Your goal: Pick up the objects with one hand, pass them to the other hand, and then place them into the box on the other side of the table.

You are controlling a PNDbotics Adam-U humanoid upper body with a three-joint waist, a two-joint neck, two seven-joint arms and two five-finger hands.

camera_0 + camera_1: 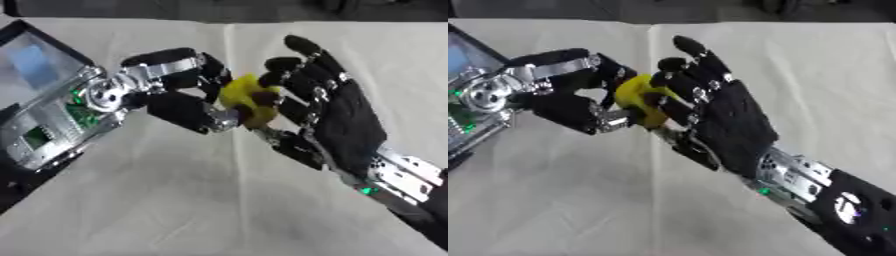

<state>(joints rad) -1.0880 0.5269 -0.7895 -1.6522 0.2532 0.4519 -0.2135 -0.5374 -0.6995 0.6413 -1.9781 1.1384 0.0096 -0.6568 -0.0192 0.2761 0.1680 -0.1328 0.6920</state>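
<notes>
In the middle of the frame, above the pale cloth-covered table point(201, 200), the two hands meet around a small yellow object point(245, 95), which is held off the surface between them. The left hand point(179, 87) comes in from the left edge, its fingers and thumb curled in against the object's left side. The right hand point(728, 120) rises from the lower right corner with its back to the camera; several of its fingers bend round the object's right side, while the uppermost finger point(689, 47) points up and to the left and touches nothing. Which hand carries the weight cannot be told, as both pinch the object at once. The object's exact shape is blurred; only its yellow colour and rounded outline are clear. At the upper left edge lies a dark-rimmed box point(39, 62) with a bluish patch inside, partly hidden behind the left wrist and its exposed green circuit boards. A dark strip runs along the top edge beyond the table. A crease in the cloth runs down the centre. No writing or label can be read anywhere.
</notes>
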